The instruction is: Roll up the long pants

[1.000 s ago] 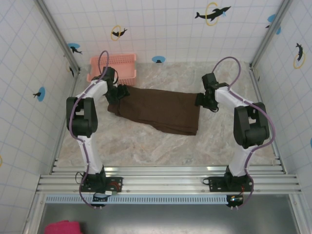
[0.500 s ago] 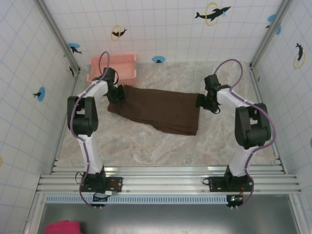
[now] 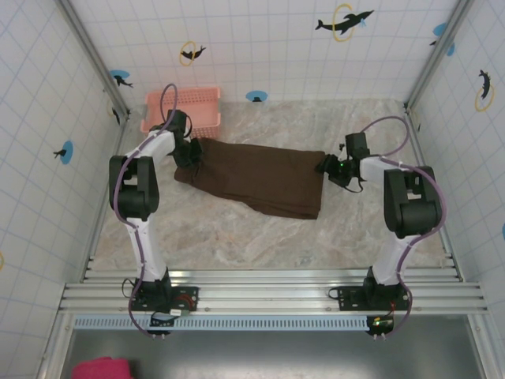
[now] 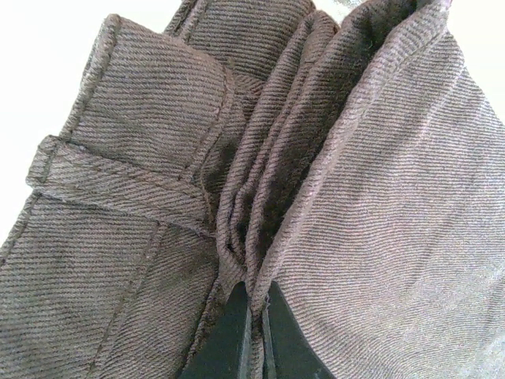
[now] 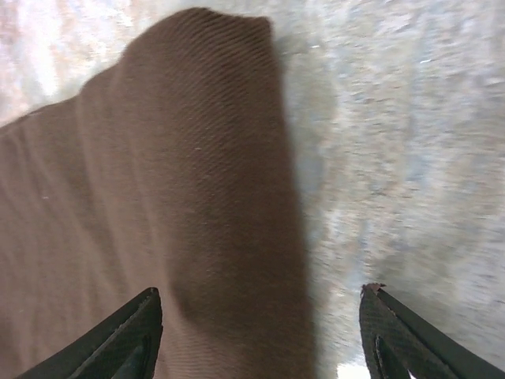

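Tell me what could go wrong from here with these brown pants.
The left gripper is shut on a thin bunch of folds of the dark brown fabric pants; a pull might slip it free. The right gripper stands open astride the pants' edge, one finger over bare marbled table, so closing may catch little cloth.
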